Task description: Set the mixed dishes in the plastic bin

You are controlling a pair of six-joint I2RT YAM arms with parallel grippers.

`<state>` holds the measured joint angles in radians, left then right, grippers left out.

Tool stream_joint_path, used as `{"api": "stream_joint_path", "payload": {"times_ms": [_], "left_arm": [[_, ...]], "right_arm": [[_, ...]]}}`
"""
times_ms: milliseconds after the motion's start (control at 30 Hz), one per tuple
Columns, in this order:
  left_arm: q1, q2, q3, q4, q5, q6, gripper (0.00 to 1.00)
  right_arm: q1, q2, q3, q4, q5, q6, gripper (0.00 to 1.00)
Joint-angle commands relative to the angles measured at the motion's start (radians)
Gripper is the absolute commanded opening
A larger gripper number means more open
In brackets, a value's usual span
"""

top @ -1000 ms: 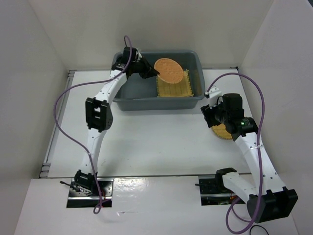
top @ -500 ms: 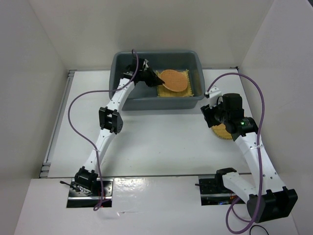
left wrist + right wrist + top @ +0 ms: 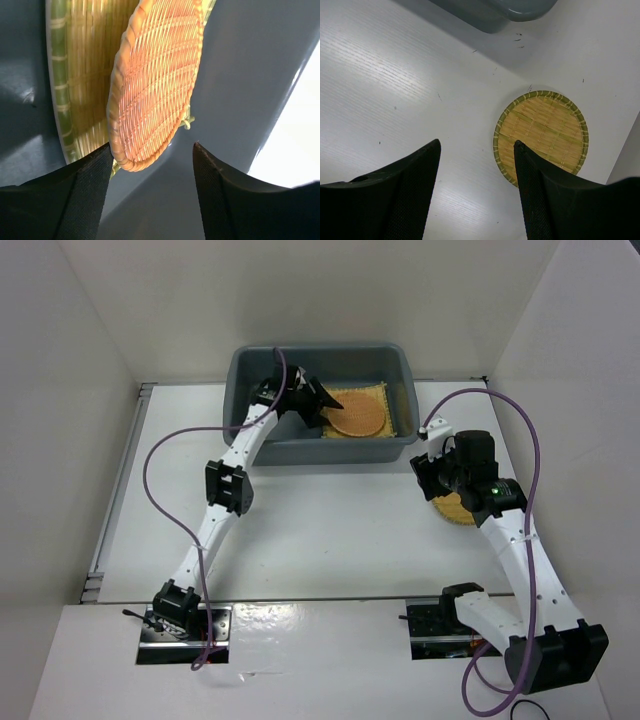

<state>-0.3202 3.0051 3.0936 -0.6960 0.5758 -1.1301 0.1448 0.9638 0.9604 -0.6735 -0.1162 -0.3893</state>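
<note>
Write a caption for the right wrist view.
Open fingers above the pale woven disc on the white table.

**Twin white arms, black joints, purple cables**

The left arm and right arm wear the same livery: slim white link shells broken by boxy black joint housings. A purple cable runs loose beside the left arm, and a second purple cable beside the right. Each arm rises from a dark base fixed to a shiny metal plate. A small green light glows on the right wrist block. The left gripper and right gripper carry broad black fingers with a fine, woven-looking grain.
</note>
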Motion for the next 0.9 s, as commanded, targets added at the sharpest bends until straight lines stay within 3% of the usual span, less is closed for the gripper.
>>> {"api": "stream_joint_path", "payload": {"times_ms": [0, 200, 267, 400, 567, 700, 733, 867], "left_arm": [[0.024, -0.118, 0.045, 0.047, -0.005, 0.000, 0.71], [0.011, -0.381, 0.045, 0.052, -0.106, 0.090, 0.73], [-0.026, -0.525, 0.045, 0.023, -0.195, 0.189, 0.73], [-0.169, -0.686, 0.045, -0.069, -0.338, 0.292, 0.80], [-0.293, -0.709, 0.045, -0.362, -0.441, 0.293, 0.80], [-0.463, -0.605, 0.045, -0.522, -0.528, 0.325, 0.78], [-0.515, -0.563, 0.045, -0.572, -0.562, 0.308, 0.78], [-0.615, -0.494, 0.045, -0.603, -0.651, 0.273, 0.75]], "right_arm": [[-0.008, 0.004, 0.011, 0.014, 0.004, 0.010, 0.66], [-0.008, 0.004, 0.011, 0.014, 0.004, 0.010, 0.66], [-0.008, 0.004, 0.011, 0.014, 0.004, 0.010, 0.66], [-0.017, 0.004, 0.011, 0.014, 0.013, 0.010, 0.57], [-0.042, 0.013, -0.002, 0.038, 0.058, 0.035, 0.27], [-0.051, 0.023, -0.026, 0.081, 0.104, 0.046, 0.13], [-0.063, 0.035, -0.026, 0.090, 0.104, 0.046, 0.03], [-0.097, 0.098, -0.048, 0.111, 0.116, 0.055, 0.00]]}}
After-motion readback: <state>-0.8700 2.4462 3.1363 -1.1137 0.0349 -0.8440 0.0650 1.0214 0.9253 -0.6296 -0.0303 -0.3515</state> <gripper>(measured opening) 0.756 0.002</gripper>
